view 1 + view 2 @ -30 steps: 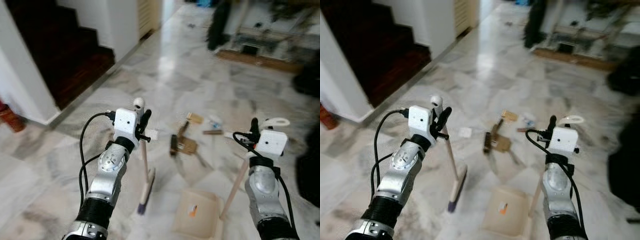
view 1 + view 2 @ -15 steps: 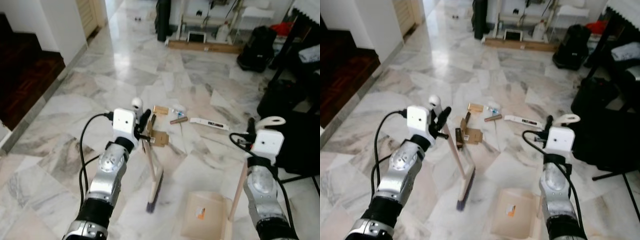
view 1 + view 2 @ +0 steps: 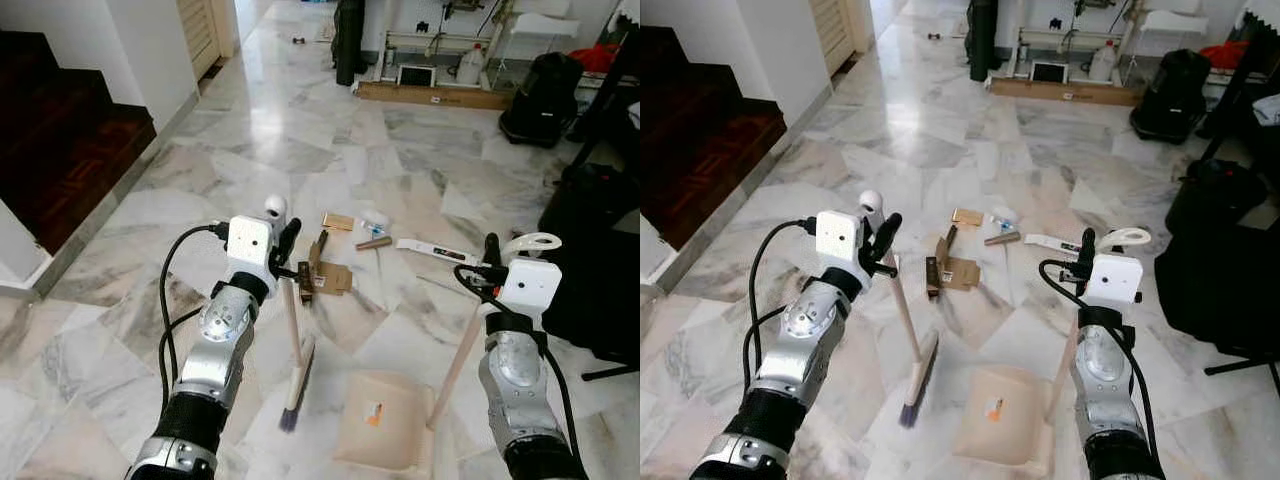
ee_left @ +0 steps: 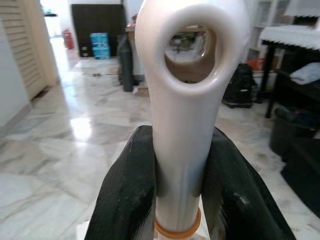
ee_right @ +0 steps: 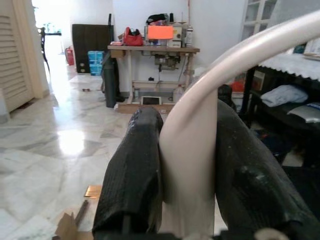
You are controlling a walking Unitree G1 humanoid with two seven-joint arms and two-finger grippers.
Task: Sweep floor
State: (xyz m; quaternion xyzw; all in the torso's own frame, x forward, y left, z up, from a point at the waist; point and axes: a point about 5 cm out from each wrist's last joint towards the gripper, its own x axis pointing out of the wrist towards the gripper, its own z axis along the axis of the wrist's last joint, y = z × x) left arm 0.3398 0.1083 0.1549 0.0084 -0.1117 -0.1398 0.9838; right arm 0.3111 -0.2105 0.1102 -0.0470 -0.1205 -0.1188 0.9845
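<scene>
floor (image 3: 150,225): pale marble, litter sits in a loose cluster ahead of the robot, so the tools are aimed that way.
stairs (image 3: 60,140): dark steps off to the left, well apart from the work.
bags (image 3: 540,85): black ones at the far right, not part of the job.
dustpan (image 3: 385,420): flat on the floor just right of the brush head, mouth facing left toward the brush (looks set up to catch what gets pulled back), long handle slanting up to the right claw.
broom (image 3: 292,330): handle near upright, slightly tilted, bristles down on the floor short of the litter and just beside the dustpan, so a pull toward the pan would probably work.
left claw (image 4: 175,185): pinching the broom handle just under its hanging loop, high grip likely for reach and swing.
right claw (image 5: 187,165): pinching the dustpan handle near its curved top, keeps the pan standing ready.
cardboard scraps (image 3: 325,275): biggest litter, between broom and far debris.
white strip (image 3: 435,252): lying flat to the right of the scraps.
small bits (image 3: 372,232): beyond the cardboard (too small to name).
</scene>
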